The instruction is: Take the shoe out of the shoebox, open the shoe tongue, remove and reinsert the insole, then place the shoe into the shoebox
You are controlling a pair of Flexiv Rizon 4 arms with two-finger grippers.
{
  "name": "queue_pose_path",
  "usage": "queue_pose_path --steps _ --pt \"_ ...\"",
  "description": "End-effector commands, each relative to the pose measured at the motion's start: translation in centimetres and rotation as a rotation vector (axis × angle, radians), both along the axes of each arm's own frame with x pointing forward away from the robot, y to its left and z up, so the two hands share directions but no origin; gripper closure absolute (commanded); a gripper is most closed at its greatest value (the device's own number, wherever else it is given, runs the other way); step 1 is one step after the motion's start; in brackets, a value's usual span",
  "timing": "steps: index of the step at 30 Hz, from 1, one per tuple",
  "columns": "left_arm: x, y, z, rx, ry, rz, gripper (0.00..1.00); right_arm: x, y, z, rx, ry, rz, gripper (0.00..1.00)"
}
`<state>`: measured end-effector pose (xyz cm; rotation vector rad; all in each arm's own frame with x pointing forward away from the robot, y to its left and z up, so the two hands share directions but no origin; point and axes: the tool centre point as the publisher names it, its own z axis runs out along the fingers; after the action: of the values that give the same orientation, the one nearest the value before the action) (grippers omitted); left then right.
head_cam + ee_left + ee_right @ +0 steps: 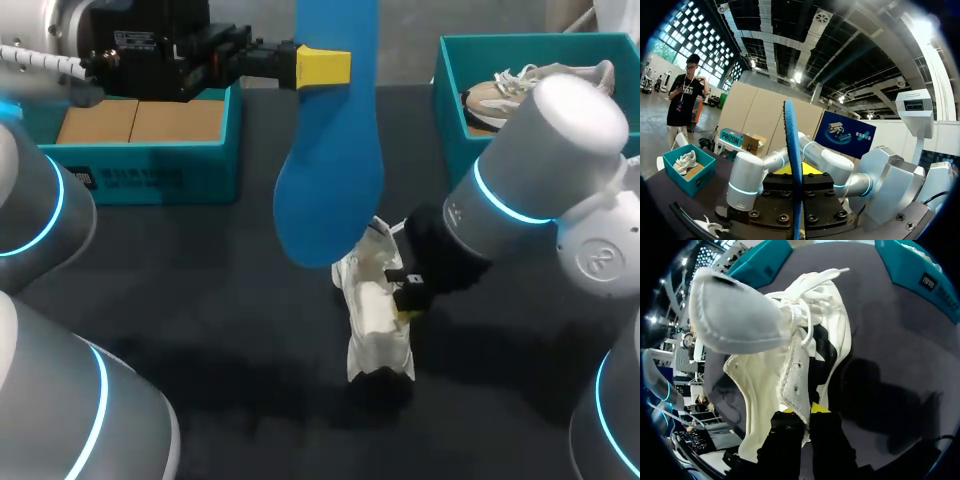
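High over the table's back middle, my left gripper (322, 65) is shut on a blue insole (330, 150) that hangs toe down. In the left wrist view the insole (792, 160) stands edge-on between the fingers of that gripper (795, 172). Below the insole's tip, a white shoe (378, 310) lies on the dark table. My right gripper (408, 296) is shut on the shoe's side. Seen from the right wrist, the gripper (799, 411) pinches the eyelet edge of the shoe (765, 380). The tongue (735, 315) is folded out, away from the opening.
A teal shoebox (150, 165) with a cardboard insert stands at the back left. A second teal box (450, 90) at the back right holds a beige sneaker (505, 92). My right arm's elbow (545, 150) hangs in front of that box.
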<state>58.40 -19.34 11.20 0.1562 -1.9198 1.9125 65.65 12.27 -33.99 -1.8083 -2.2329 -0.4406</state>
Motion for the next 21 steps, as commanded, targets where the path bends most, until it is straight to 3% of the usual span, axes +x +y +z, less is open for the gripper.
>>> queue_pose_path --steps 1,21 --pt "0.0 0.0 -0.1 0.000 0.000 -0.001 1.00 0.0 1.1 -0.9 -0.008 0.004 -0.004 1.00" --pt "0.0 0.0 -0.1 0.000 0.000 -0.001 1.00 0.5 2.4 -3.2 0.026 0.026 -0.022 1.00"
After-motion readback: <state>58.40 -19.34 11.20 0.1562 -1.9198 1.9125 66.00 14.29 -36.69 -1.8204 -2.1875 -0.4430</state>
